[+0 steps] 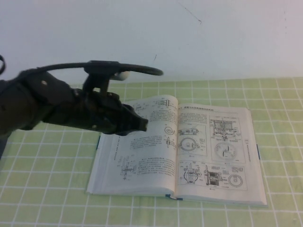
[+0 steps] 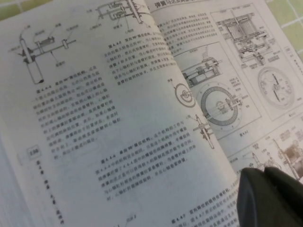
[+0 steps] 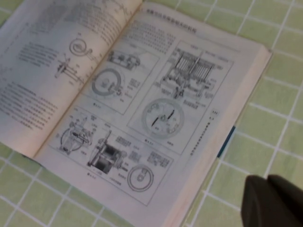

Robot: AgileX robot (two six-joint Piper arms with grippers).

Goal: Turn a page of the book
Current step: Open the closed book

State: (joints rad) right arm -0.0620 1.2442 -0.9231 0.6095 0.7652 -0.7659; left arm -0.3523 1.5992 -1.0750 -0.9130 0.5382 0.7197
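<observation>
Book (image 1: 189, 156) lies open, left gripper (image 1: 142, 124) above it, right gripper (image 3: 272, 201) beside it.

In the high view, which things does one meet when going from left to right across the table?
Left gripper, held over the book's left side → page with text columns → the page with the circular diagrams → bare green checked tablecloth. The right gripper shows only in its own wrist view, shut.
</observation>
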